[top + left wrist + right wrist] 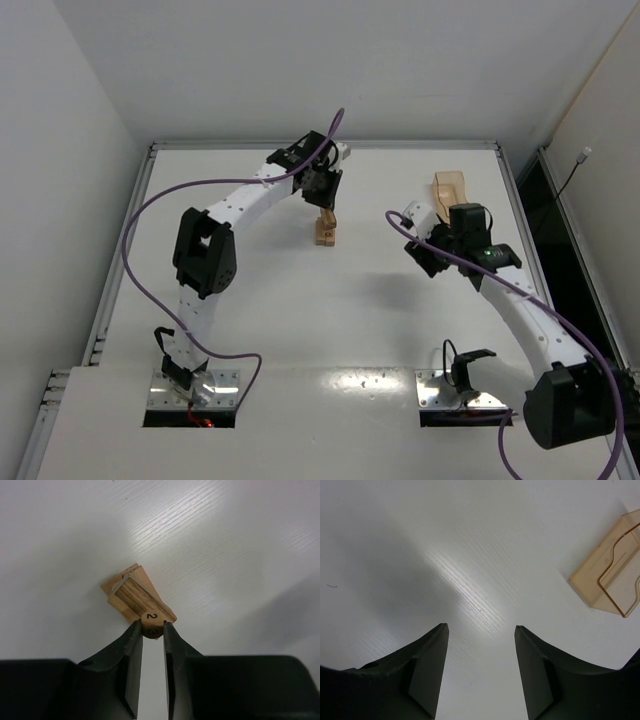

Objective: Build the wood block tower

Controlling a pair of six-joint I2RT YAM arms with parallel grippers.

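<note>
A small stack of light-brown wooden planks [131, 596] stands on the white table; it shows in the top view [325, 232] near the middle back. My left gripper [152, 626] is shut on a small numbered wooden piece [151, 620], marked 2 and 3, held at the stack's near corner just above the planks. In the top view the left gripper [326, 205] hangs right over the stack. My right gripper [481, 626] is open and empty over bare table, and shows at the right in the top view [432, 262].
A translucent amber plastic box [614, 571] lies on the table to the right of my right gripper; it shows at the back right in the top view [449, 187]. The table has raised edges at the back and sides.
</note>
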